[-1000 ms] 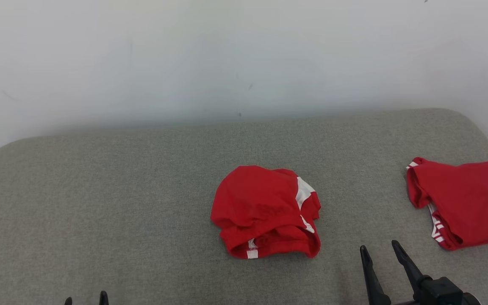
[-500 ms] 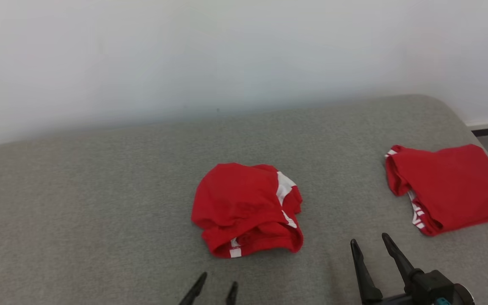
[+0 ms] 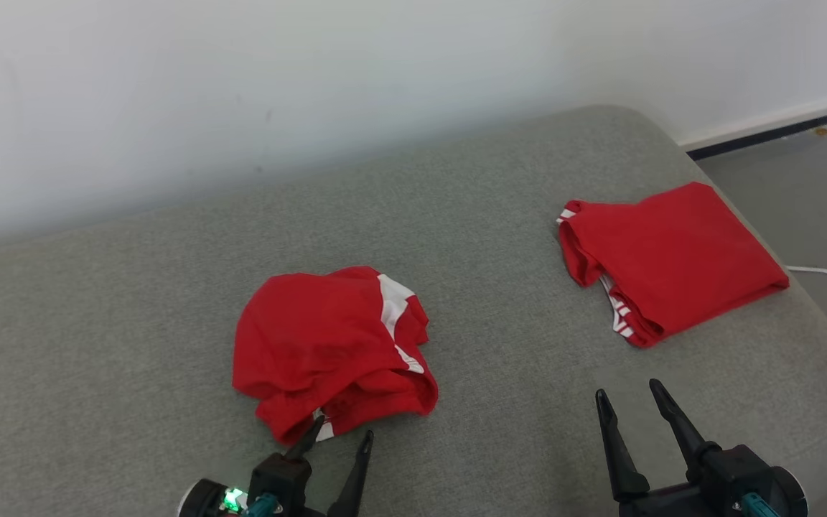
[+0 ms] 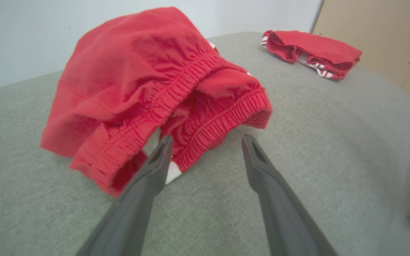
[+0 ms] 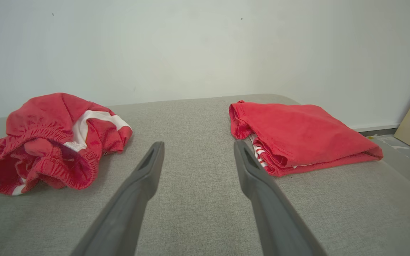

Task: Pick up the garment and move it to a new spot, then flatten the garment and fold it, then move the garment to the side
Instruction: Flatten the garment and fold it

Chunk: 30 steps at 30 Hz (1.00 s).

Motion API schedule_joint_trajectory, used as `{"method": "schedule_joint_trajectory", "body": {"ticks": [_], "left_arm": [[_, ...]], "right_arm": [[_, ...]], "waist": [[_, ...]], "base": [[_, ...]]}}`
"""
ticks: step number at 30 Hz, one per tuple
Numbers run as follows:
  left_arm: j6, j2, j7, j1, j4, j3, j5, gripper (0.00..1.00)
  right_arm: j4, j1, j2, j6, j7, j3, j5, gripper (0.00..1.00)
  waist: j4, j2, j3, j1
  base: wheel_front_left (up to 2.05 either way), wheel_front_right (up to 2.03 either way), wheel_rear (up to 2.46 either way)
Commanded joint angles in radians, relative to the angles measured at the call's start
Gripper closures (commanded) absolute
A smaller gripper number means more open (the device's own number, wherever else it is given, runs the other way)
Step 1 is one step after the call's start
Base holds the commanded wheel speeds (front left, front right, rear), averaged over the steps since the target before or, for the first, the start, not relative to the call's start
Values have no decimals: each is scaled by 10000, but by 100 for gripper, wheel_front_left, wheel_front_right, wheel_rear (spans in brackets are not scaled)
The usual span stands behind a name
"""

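Our grey fabric-padded tabletop meets a plain white wall. Our left pincer gapes empty at the crumpled red-and-white shorts, and our right pincer is released nearby.

We see the red, white-striped garment crumpled in a heap on the grey surface, waistband toward us.

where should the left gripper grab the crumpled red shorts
The gathered waistband at the near edge of the shorts, coming in low from the robot's side. That fold bulges up off the grey surface, and the open left gripper is lined up with it.
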Motion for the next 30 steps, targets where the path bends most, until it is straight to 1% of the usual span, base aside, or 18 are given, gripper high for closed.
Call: {"method": "schedule_joint_trajectory", "body": {"ticks": [1,7,10,16,17,18,19,24,27,30], "left_arm": [[82,57,-30,-299,224,114,82,0],[252,135,-30,-720,982,278,164,0],[329,120,-28,-879,1426,339,130,0],[767,38,-25,-1182,2114,592,46,0],[800,13,-7,-1248,2297,622,-12,9],[779,-6,-7,-1324,2425,653,-70,93],[689,-35,-8,-1396,2515,664,-157,100],[124,-328,88,-1609,2614,770,-956,100],[-221,-475,506,-1692,2161,794,-2092,100],[-350,-535,1307,-1753,1038,285,-3673,100]], "right_arm": [[-40,-165,26,-26,-47,-28,28,0],[-61,-223,92,-26,-93,-64,45,0],[-42,-254,121,-26,-107,-103,63,0],[-1,-349,198,-27,-157,-63,72,0],[9,-358,203,-27,-161,-55,73,0],[15,-355,204,-27,-167,-53,80,0],[24,-358,210,-27,-171,-48,79,0],[34,-284,225,-27,-182,-137,17,0],[49,-212,234,-27,-177,-151,-2,0],[73,-164,233,-27,-175,-145,-4,0]], "waist": [[-700,-2,619,-1],[-1022,-2,922,-1],[-1072,-2,1020,-1],[-1034,-2,1093,-1],[-1016,-2,1089,-1],[-997,-2,1083,-1],[-977,-2,1068,-1],[-812,-2,932,-1],[-682,-2,815,-1],[-539,-2,672,-1]], "base": [[0,0,0],[0,0,0],[0,0,0],[0,0,0],[0,0,0],[0,0,0],[0,0,0],[0,0,0],[0,0,0],[0,0,0]]}}
